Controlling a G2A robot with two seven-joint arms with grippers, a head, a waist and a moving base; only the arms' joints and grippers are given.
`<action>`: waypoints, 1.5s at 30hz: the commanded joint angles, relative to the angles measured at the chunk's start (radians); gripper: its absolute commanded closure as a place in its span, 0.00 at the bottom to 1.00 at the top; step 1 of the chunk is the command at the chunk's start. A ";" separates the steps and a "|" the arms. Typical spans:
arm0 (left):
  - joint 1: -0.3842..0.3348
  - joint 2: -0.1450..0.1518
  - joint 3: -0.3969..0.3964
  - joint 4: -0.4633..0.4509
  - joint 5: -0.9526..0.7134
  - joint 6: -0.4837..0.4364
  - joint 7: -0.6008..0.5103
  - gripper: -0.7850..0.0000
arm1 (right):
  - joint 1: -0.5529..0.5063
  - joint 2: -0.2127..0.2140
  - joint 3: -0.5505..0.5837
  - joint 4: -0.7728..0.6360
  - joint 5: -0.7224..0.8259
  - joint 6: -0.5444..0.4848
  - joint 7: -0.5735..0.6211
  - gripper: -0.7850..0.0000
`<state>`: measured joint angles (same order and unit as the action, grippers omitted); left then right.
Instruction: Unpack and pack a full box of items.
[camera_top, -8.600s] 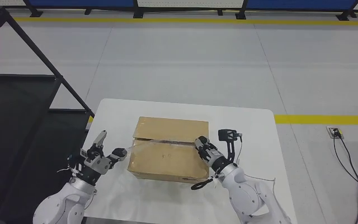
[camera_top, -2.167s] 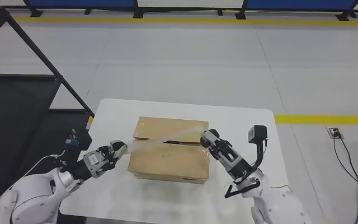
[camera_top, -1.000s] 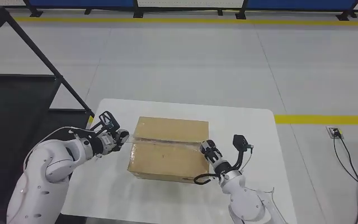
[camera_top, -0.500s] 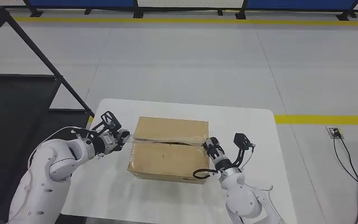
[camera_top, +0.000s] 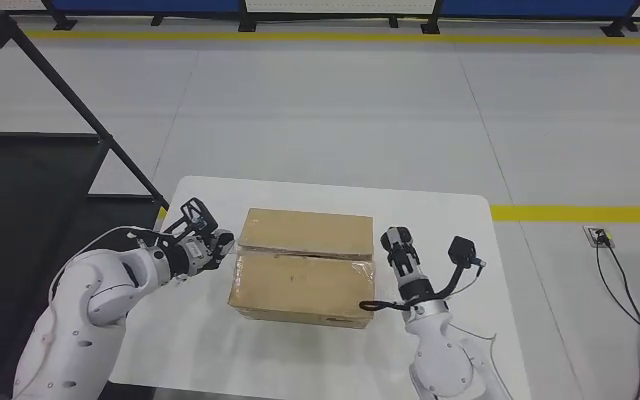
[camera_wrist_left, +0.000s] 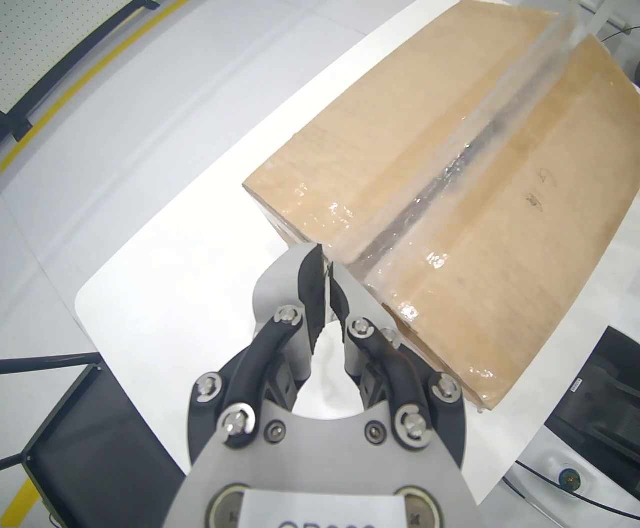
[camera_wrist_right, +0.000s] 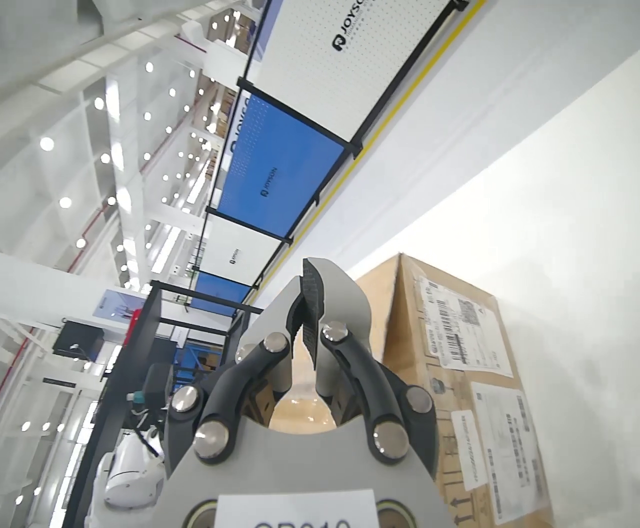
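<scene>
A taped-up cardboard box stands in the middle of the white table. A strip of clear tape runs along its top seam and lifts off the lid toward the far end. My left gripper is at the box's left end, partly open at the near end of that tape. My right gripper is raised just off the box's right end, fingers pointing upward and shut. I cannot tell if tape is pinched there. The box's labelled end lies behind it.
A black metal frame stands off the table's left side. Bare tabletop surrounds the box, with the widest strip on the right. A yellow floor line runs past the table's right edge.
My right gripper has risen from the box's right top edge and shifted right, now pointing up. The left gripper stays at the left end, partly open by the tape.
</scene>
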<state>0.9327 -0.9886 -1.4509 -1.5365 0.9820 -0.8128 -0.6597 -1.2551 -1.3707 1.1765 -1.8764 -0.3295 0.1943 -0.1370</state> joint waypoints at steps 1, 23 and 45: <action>0.001 0.002 0.003 -0.001 -0.002 0.003 0.000 0.86 | -0.006 -0.001 -0.002 -0.018 0.013 -0.013 0.019 1.00; -0.014 0.026 0.025 0.012 0.061 -0.125 0.122 1.00 | 0.189 -0.027 -0.016 0.050 0.139 0.170 0.243 0.95; 0.045 0.086 -0.015 -0.047 -0.036 -0.199 0.212 1.00 | 0.207 -0.027 0.111 0.084 0.340 0.164 0.344 0.00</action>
<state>0.9729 -0.9070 -1.4641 -1.5780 0.9624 -1.0123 -0.4428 -1.0456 -1.3987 1.2831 -1.7922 -0.0013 0.3670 0.1885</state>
